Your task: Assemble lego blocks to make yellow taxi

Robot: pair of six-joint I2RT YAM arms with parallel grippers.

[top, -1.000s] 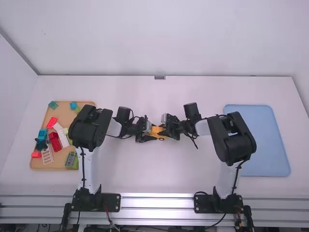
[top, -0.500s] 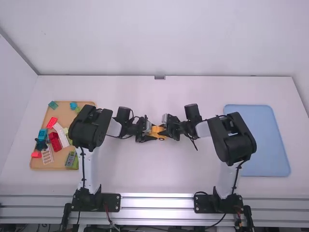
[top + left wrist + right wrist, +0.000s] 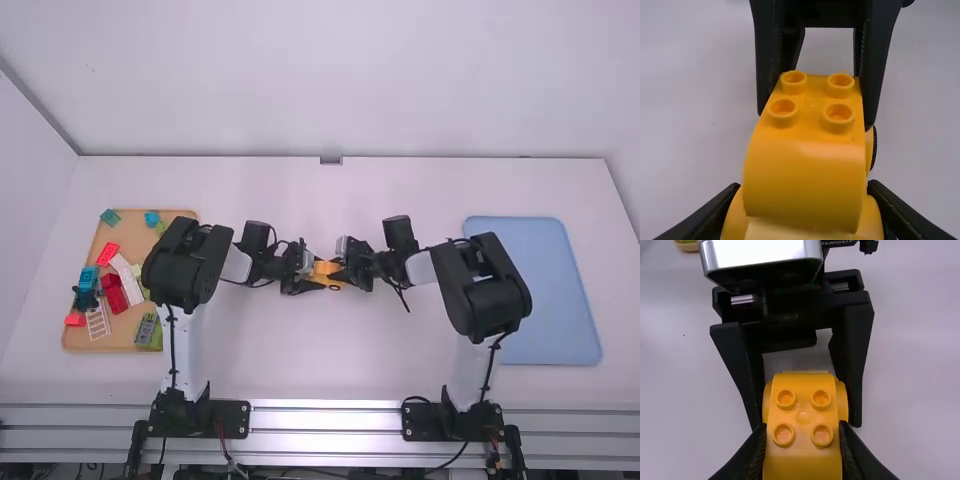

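High view, near the middle of the table: clasped with the left gripper around one end of the yellow car, and with the right gripper around the opposite end. Held there between both, with arms reaching in from either side.

In left wrist view, closed in on both flanks of the car with the left gripper, just beside a smooth, rounded slope. Topped beyond that slope with four round studs in two pairs, and fitted on one flank with a dark wheel, partly hidden.

In right wrist view, pressed against both sides of the car with the right gripper. Cannot tell whether touching the table under the car.

Farther out, past the left arm, set with loose pieces across a tan tray: in red and darker red, in teal and blue, in green, plus a white curved piece and, near that, a pale ladder piece. Partly covered from above by the left arm at the tray's inner side.

Past the right arm, laid flat on the table, well apart from the car: a blue mat.
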